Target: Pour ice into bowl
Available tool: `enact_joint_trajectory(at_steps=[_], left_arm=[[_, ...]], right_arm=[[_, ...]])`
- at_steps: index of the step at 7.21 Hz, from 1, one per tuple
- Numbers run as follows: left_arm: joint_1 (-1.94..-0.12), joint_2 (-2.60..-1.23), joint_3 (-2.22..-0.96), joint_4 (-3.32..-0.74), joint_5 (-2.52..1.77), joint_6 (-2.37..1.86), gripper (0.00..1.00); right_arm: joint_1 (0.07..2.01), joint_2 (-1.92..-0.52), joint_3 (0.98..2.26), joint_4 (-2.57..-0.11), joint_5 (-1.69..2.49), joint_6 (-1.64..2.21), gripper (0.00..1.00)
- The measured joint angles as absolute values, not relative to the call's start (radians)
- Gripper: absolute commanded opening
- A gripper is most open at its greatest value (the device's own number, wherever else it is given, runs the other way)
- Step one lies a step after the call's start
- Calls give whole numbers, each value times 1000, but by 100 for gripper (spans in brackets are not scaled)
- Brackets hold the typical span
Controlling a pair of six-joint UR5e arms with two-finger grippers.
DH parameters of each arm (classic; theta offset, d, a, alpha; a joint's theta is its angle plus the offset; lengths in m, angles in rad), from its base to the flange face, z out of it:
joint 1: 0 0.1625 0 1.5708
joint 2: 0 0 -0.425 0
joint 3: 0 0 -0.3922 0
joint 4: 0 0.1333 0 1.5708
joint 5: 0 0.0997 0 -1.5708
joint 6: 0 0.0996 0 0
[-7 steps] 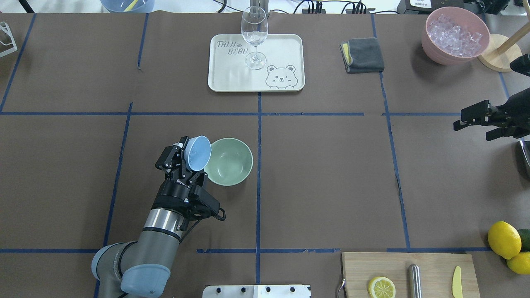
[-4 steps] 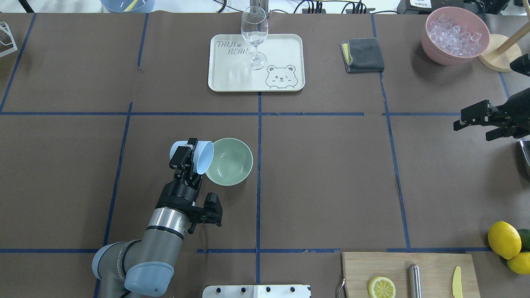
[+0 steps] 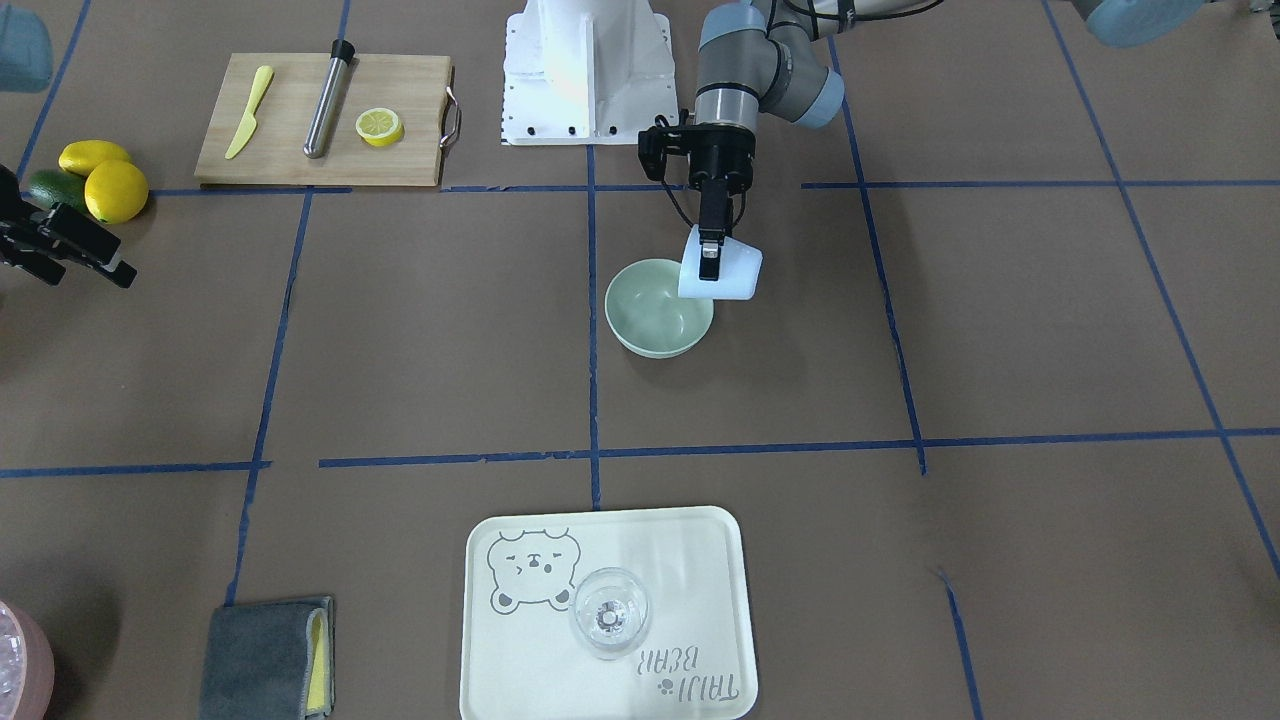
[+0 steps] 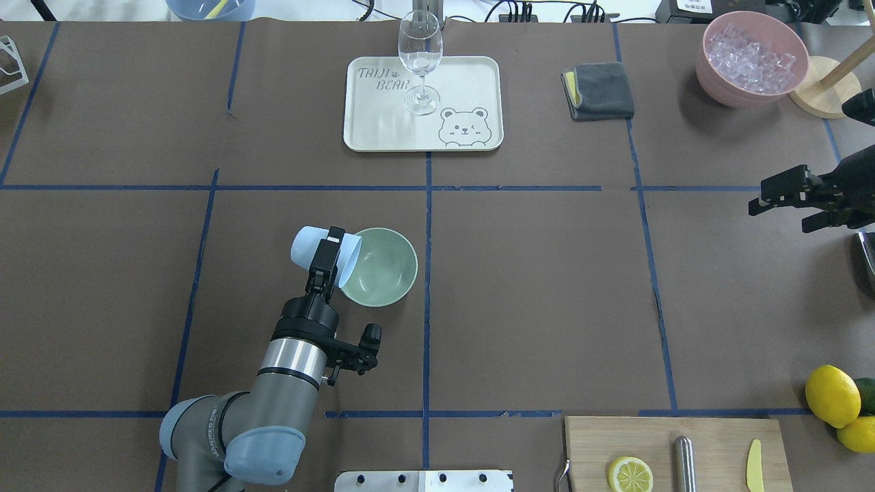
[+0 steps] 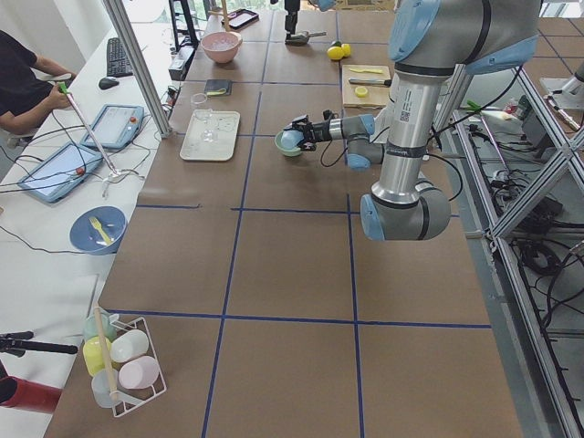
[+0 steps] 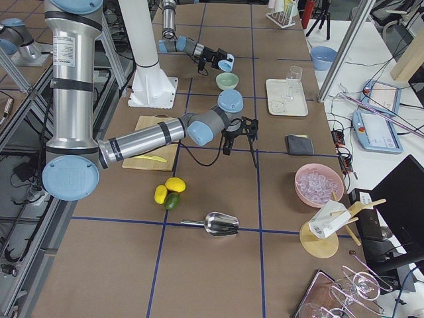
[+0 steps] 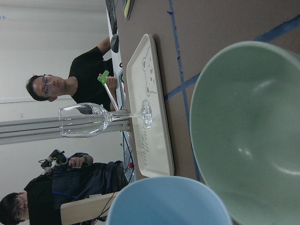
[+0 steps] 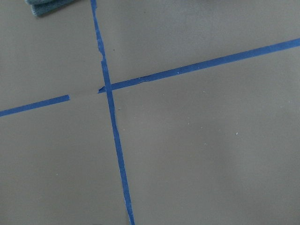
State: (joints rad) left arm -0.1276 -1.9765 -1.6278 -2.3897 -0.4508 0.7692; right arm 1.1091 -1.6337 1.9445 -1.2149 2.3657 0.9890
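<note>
Front-facing: the left gripper [image 3: 708, 262] is clamped on a pale blue plastic cup [image 3: 732, 280], tipped sideways over the rim of the round mint-green bowl [image 3: 655, 312], well in from every edge.

Overhead: clear ice cubes [image 4: 748, 55] lie in a pink bowl [image 4: 714, 82] at the far right corner. The right gripper [image 4: 783, 213] hangs spread and empty by the right edge.

Left wrist: the mint-green bowl looks empty. The cup's mouth barely overlaps the rim, so cubes could miss.

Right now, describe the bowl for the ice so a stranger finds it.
From the bear tray, follow the centre tape line toward the robot. Beside it sits the bowl: pale mint green, a blue cup tipped at its rim, unlike the ice-filled pink bowl.
</note>
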Motion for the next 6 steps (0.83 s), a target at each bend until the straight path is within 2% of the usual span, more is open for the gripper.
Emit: enact_joint_trajectory(at_steps=[6], left_arm=[[-142, -1990, -1629, -2326, -453, 1055, 0]], right_arm=[[1109, -1643, 1943, -1214, 2392, 993, 100]])
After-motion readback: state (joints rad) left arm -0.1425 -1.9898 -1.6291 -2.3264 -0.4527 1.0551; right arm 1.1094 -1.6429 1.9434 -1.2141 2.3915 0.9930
